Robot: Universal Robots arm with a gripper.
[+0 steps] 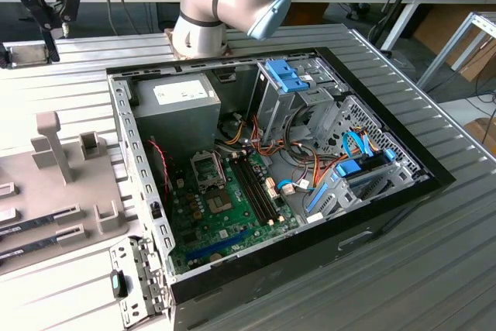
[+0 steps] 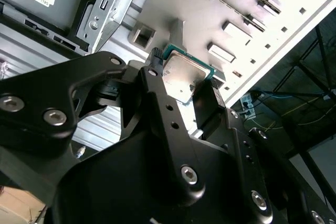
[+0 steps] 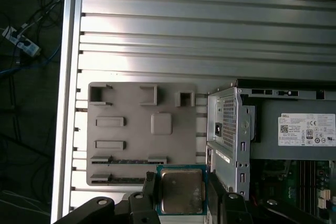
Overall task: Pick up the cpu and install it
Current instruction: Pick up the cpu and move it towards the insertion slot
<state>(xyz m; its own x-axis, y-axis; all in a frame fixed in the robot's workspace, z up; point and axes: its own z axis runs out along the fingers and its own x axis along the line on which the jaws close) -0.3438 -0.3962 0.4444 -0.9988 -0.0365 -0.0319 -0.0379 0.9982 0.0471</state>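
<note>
Ribbed metal desk [image 1: 434, 269]; grey fixture tray [image 1: 31, 184] on the exterior view's left, open computer case [image 1: 372, 211] to its right. We note the gripper [image 3: 181, 198] clamped on the cpu [image 3: 181, 184], held flat above the tray; empty socket [image 1: 208, 168] well apart, inside the case.

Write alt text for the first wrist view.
The claw grips the silver, green-rimmed cpu over the edge of a grey parts tray on a ribbed metal table. The open computer case lies beside the tray.

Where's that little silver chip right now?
In both wrist views the cpu is held in the gripper, over the grey tray beside the open computer case.
</note>
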